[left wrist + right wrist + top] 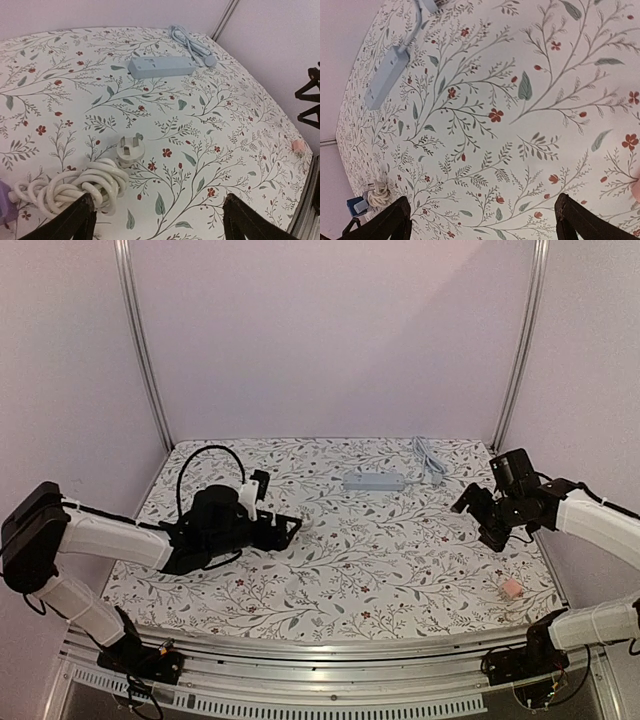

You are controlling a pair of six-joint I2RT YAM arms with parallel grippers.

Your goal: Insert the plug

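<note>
Just ahead of the left gripper (159, 205), jaws spread and empty: white plug (131, 149), prongs up on the floral tablecloth (240, 150), just beside its coiled cable (75, 185). Farther back, well apart: pale power strip (161, 66). Right gripper (482, 202) likewise spread wide, pinching nothing.

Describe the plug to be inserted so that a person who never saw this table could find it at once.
On the flowered table, look just ahead of the left gripper, where a white cable lies bundled. The plug lies right beside that bundle, on the side toward the pale blue power strip. Only it is a small round white disc with flat metal pins pointing up.
</note>
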